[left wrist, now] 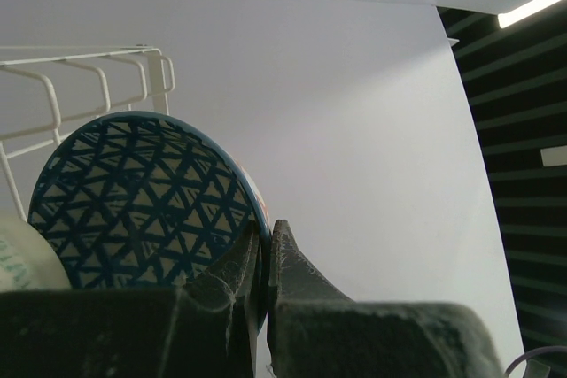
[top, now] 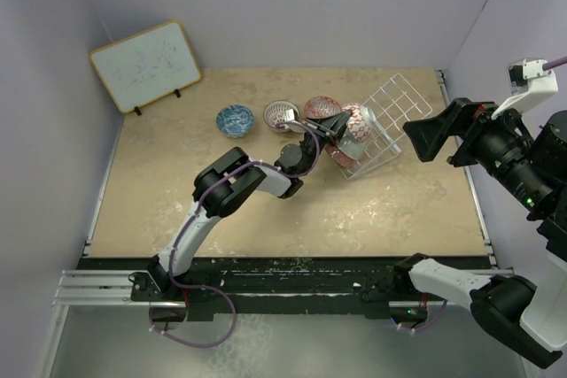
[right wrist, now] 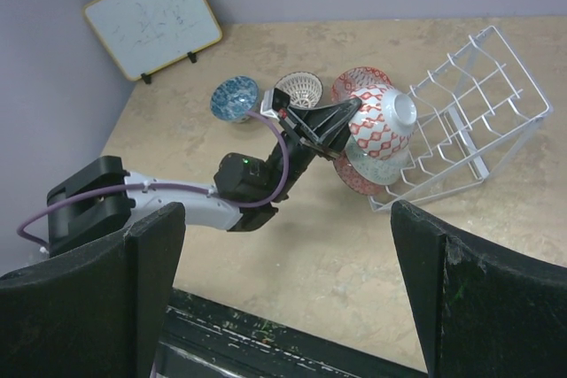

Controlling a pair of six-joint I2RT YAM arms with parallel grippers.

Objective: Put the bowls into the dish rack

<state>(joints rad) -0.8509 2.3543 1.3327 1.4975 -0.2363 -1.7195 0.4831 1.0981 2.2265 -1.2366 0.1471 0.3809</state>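
The left pincer (left wrist: 266, 238) is pinched almost fully shut on the rim of a lattice bowl (left wrist: 142, 205). One finger (left wrist: 232, 270) lies against the blue triangle-patterned inside and the other presses the outer wall, so only the thin ceramic edge parts them. The bowl stands on edge. From the right wrist camera its outside shows red-and-white diamonds, with a white foot pointing away from the pincer toward the dish rack (right wrist: 469, 121). The rack's white wires rise just beyond the bowl, above and to the left of the fingertips in the left wrist view, and the rack sits skewed to the table (top: 266, 219) edges. Just below the pincer a pale green-white bowl (right wrist: 379, 165) leans against the held one, and under that lies a red-patterned bowl (right wrist: 347, 176), both at the rack's near end. Just past the pincer toward the back wall sits another red bowl (top: 319, 107). Back along the arm's side, on the table, stand a white-lattice bowl (top: 281, 114) and farther off a blue bowl (top: 235, 119). A whiteboard (top: 144, 65) leans well beyond them in the corner. The right pincer (top: 421, 139) hovers high on the rack's far side, its fingers spread wide with nothing between them.
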